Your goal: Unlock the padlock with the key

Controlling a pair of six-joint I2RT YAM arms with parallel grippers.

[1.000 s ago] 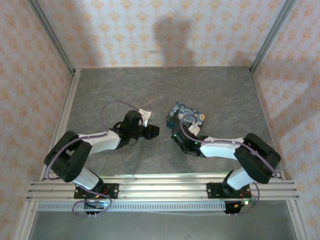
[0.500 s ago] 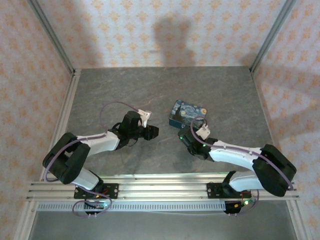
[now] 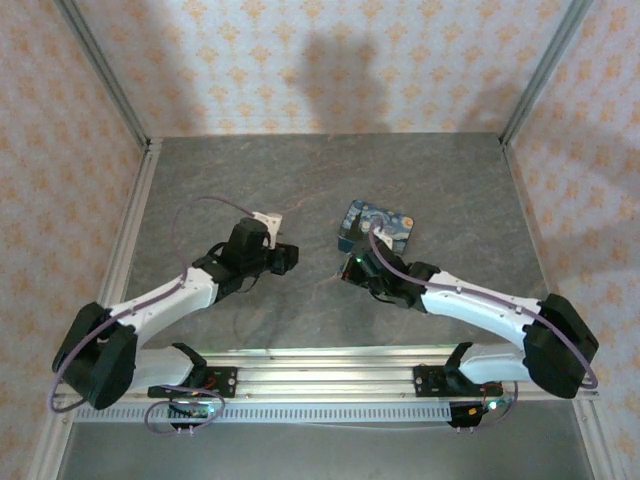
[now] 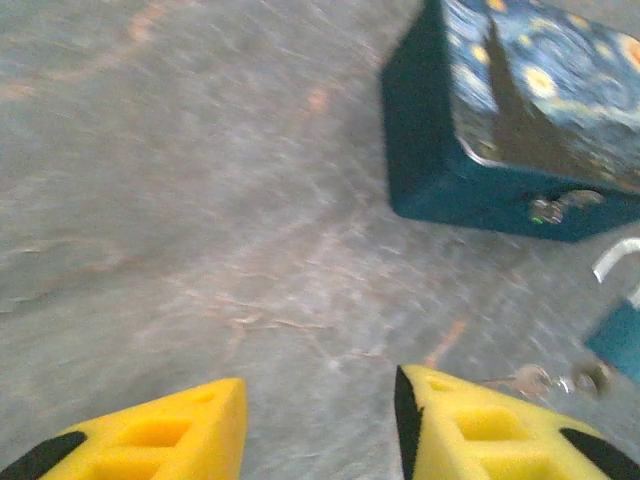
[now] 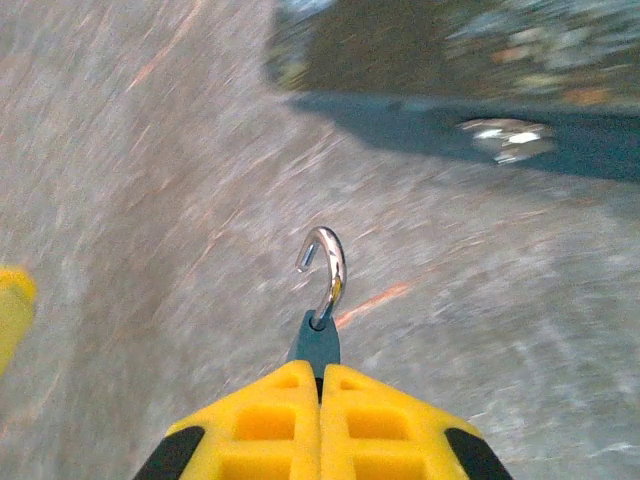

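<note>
Bluish padlock pinched in right tool; left tool gapes beside key.

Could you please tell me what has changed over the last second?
The left gripper drew back to the left, away from the centre. The right gripper, shut on the padlock, pulled back toward its base, then returned close to the blue tin, which had shifted slightly.

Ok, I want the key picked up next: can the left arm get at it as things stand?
Probably yes. The left gripper is open, and the key hangs by the padlock ahead of it, with nothing between them.
</note>
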